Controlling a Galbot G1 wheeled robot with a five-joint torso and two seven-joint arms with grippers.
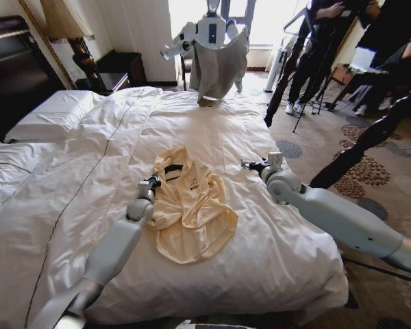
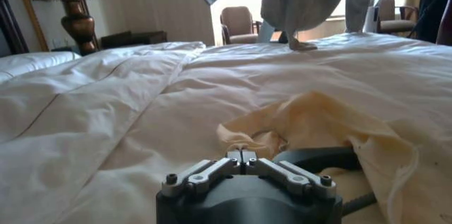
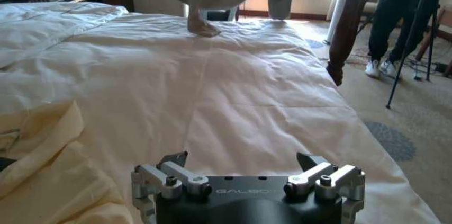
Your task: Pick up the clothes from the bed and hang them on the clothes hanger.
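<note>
The clothes (image 1: 190, 207), a wrinkly pale-yellow garment with a small dark collar label, lie crumpled in the middle of the bed (image 1: 89, 157) on its white duvet. My left gripper (image 1: 151, 184) sits low at the garment's left edge. In the left wrist view its fingers (image 2: 242, 156) are shut together, with a bunched fold of the clothes (image 2: 318, 123) pinched at their tips. My right gripper (image 1: 250, 164) hovers open just above bare duvet, to the right of the garment and apart from it; its fingers (image 3: 173, 159) hold nothing. The black clothes hanger is partly inside the garment at its neck.
A grey garment (image 1: 218, 63) hangs from another robot's arm beyond the bed's far edge. Pillows (image 1: 51, 113), a dark headboard and a lamp stand at the left. Tripods (image 1: 308, 82) and standing people occupy the patterned carpet to the right.
</note>
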